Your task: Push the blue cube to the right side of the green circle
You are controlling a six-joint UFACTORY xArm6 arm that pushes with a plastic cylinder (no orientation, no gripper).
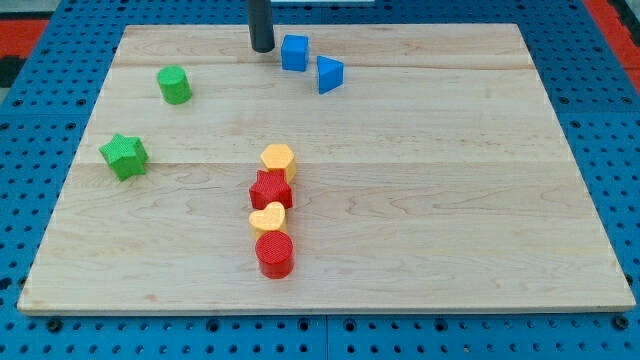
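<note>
The blue cube (294, 52) lies near the view's top, a little left of centre. My tip (262, 47) stands just left of it, a small gap apart. The green circle (174, 85) lies further left and a bit lower, well apart from both. A blue triangular block (329, 74) lies just right of and below the blue cube.
A green star (124, 156) lies at the view's left. A column of blocks stands at centre: yellow hexagon (278, 159), red star (270, 188), yellow heart (267, 216), red cylinder (274, 254). The wooden board (450, 200) sits on a blue pegboard.
</note>
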